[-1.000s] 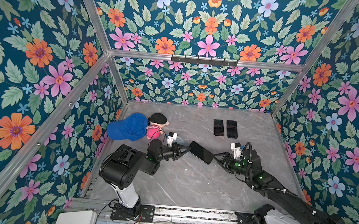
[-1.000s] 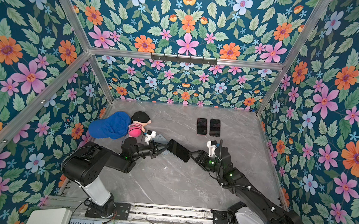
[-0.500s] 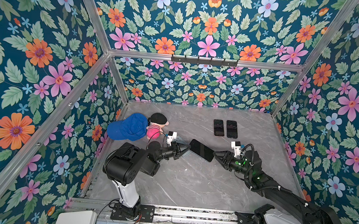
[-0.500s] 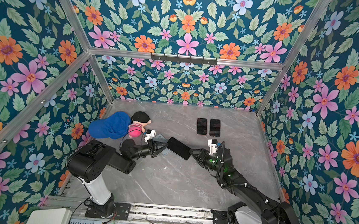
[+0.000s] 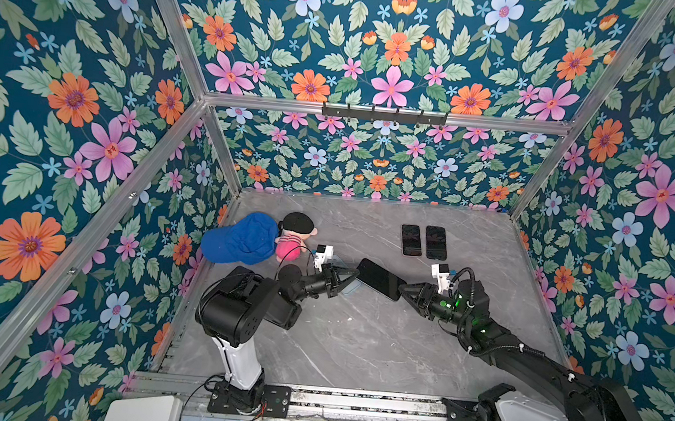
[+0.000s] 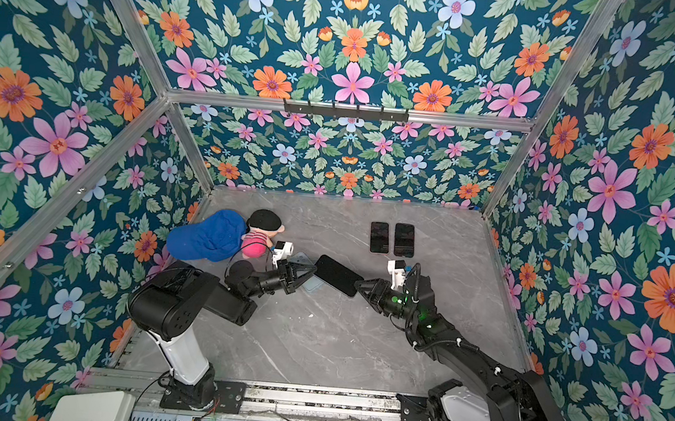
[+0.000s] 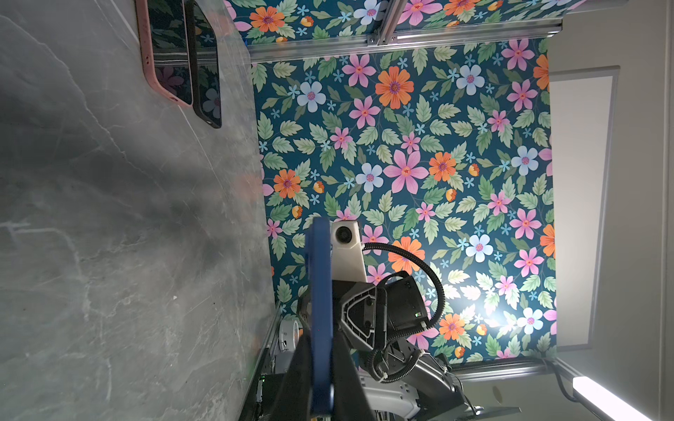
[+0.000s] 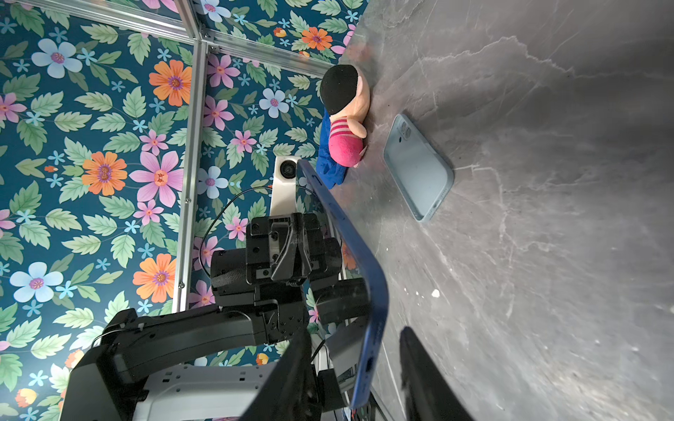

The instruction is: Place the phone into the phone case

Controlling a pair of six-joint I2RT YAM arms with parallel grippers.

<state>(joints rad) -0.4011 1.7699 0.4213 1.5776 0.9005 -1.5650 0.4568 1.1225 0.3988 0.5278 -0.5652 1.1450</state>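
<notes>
The phone hangs clear of the bench, one end pinched by the closed left gripper. The right gripper has narrowed around the other end, seemingly not yet touching. A handover looks near, and the phone case lies empty beneath the left gripper.

Clamped left gripper, seemingly ajar right gripper

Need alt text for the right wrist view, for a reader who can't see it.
A blue phone, seen edge-on, is clamped at its far end by the left pincer, while the right pincer stands open around its near end. Beyond it on the grey table an empty light blue case lies flat near a plush doll and a blue cap.
</notes>
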